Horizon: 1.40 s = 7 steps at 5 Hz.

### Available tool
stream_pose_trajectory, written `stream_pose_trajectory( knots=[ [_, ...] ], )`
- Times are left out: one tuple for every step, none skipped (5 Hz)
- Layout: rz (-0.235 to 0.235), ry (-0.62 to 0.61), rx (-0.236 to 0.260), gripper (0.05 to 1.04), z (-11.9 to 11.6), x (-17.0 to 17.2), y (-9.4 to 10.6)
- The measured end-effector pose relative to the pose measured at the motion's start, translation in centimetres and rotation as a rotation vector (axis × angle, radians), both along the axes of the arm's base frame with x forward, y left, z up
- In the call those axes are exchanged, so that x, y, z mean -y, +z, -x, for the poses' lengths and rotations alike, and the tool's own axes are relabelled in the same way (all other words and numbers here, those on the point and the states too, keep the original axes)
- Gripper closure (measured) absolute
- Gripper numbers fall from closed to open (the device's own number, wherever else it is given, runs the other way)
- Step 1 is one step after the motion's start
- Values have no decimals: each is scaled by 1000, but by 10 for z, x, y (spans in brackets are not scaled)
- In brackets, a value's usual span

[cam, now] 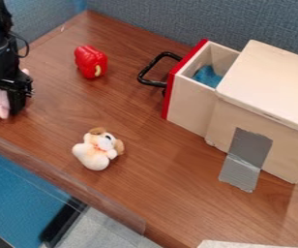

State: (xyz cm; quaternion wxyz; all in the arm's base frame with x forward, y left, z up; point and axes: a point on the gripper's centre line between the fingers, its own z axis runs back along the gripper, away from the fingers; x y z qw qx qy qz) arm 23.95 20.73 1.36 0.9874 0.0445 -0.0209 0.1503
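- My gripper (2, 102) is at the view's left edge, its fingers closed on a pink toy (3, 108) whose limbs dangle below them. I take clock directions from here, with 12 at the top of the view.
- The toy looks soft, so I'd want a steady squeeze rather than a crushing one, and slow wrist turns so that the limbs don't swing. With them hanging low, I'd allow extra height over anything standing on the table (158, 189).
- At 2 o'clock lies a red pepper (91, 62), near enough that I'd watch for a brush on any sideways move.
- At 4 o'clock sits a plush dog (97, 149), well apart from the pepper.
- Just short of 3 o'clock, a black handle (144, 76) sticks out from the drawer (190, 111); it could snag a dangling limb, so I'd stay high there.
- The drawer is open at 3 o'clock, with a blue cloth (207, 76) inside.
- Beyond it is the wooden box (274, 87), with grey tape (245, 157) running down its side onto the table.
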Motion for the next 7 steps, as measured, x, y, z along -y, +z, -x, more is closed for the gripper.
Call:
stream_pose_trajectory(
  knots=[
    [-31, 0, 103, 616, -15, 13, 47],
    [-16, -7, 148, 676, -29, 30, 73],
    [15, -63, 205, 677, -56, 65, 98],
    [33, -154, 246, 677, -90, 114, 123],
    [34, -218, 246, 677, -113, 167, 132],
    [45, -266, 232, 677, -131, 207, 131],
    [55, -316, 232, 677, -145, 243, 130]
  ],
)
